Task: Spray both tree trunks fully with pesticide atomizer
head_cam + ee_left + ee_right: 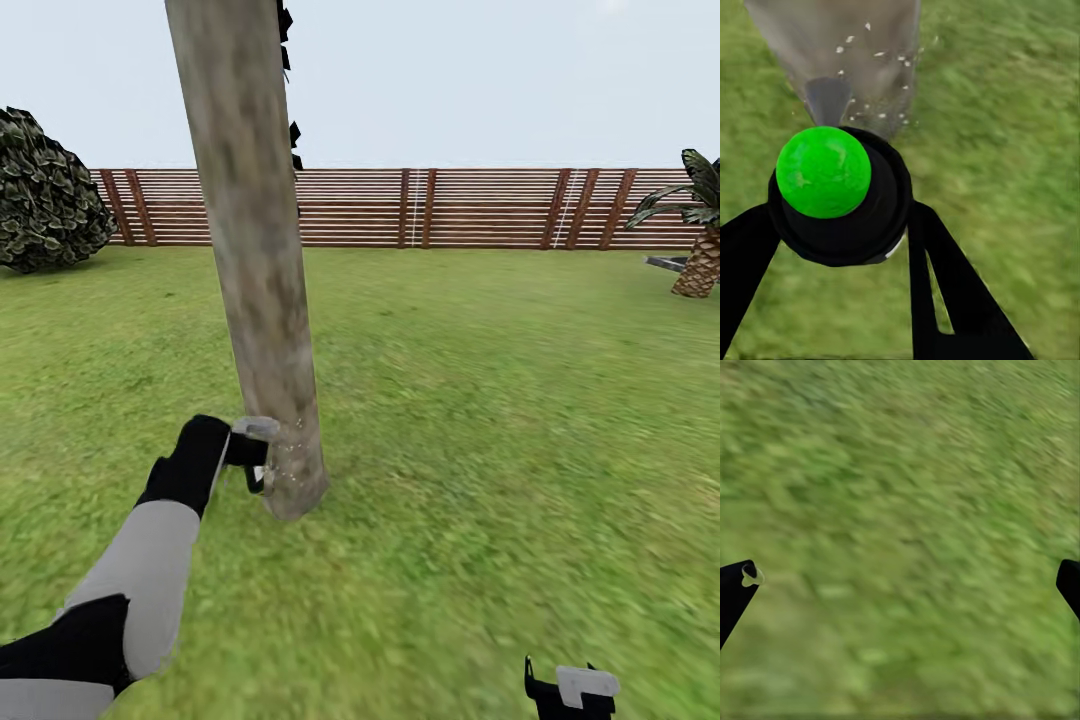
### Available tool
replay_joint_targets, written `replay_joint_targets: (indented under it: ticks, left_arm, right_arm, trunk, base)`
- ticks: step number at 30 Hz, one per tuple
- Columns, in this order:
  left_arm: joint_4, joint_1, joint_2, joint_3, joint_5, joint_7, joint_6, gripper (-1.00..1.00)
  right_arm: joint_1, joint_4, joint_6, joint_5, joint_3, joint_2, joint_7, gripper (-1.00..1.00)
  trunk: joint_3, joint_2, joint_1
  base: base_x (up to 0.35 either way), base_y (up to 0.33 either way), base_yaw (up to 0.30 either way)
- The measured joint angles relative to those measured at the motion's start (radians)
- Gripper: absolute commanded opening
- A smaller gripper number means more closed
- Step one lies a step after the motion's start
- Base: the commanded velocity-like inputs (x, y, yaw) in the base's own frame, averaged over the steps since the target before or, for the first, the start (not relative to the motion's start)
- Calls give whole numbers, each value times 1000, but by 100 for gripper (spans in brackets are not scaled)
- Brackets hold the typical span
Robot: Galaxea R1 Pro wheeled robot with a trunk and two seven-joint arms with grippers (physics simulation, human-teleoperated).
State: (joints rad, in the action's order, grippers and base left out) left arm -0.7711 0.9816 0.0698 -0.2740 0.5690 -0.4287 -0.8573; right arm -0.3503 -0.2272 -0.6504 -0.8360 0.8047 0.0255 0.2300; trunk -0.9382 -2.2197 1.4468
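Left gripper [844,247] clenched around my pesticide atomizer [840,199], its nozzle close to the tree trunk [262,330].
Pale droplets speckle the trunk's base just ahead; my right gripper [900,585] hangs spread over lawn [520,420].

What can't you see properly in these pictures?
- Tree trunk: its crown is cut off by the head view's top edge.
- Atomizer: its body is hidden behind its own green cap in the left wrist view.
- Right gripper: cut off by the head view's bottom edge.
- Palm: cut by the right edge.
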Motion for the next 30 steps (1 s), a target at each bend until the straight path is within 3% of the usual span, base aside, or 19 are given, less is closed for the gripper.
replay_joint_targets:
  ticks: [2,4,8,9,10,12,20,24,30]
  left_arm:
    - [-80,-2,-47,8,-8,-14,-71,-100]
    - [-128,-3,-65,12,-20,-72,-105,-100]
    - [-130,-5,-58,20,-23,-117,-117,-100]
    - [-129,-4,-26,57,-18,-124,-121,-100]
    - [-131,-4,-15,70,-34,-123,-132,-100]
    - [-134,-3,-8,85,-22,-124,-142,-100]
    - [-118,-29,-86,84,-10,-124,-150,-100]
    - [-115,-90,-93,85,-6,-123,-146,-100]
    - [-115,-97,-90,86,-11,-117,-148,-100]
  right_arm:
    - [0,0,0,0,-1,0,0,100]
    - [0,0,0,0,-1,0,0,100]
    - [0,0,0,0,-1,0,0,100]
    - [0,1,0,0,-2,0,0,100]
    - [0,1,0,0,-2,0,0,100]
    - [0,1,0,0,-2,0,0,100]
    - [0,0,0,0,-3,-1,0,100]
    - [0,0,0,0,-3,-1,-1,100]
    - [0,1,0,0,-4,-1,-2,100]
  trunk:
    - [0,0,0]
    - [0,0,0]
    - [0,0,0]
    - [0,0,0]
    - [0,0,0]
    - [0,0,0]
    - [0,0,0]
    - [0,0,0]
    - [0,0,0]
  base:
    - [0,0,0]
    - [0,0,0]
    - [0,0,0]
    - [0,0,0]
    - [0,0,0]
    - [0,0,0]
    - [0,0,0]
    - [59,-103,0]
    - [116,-247,0]
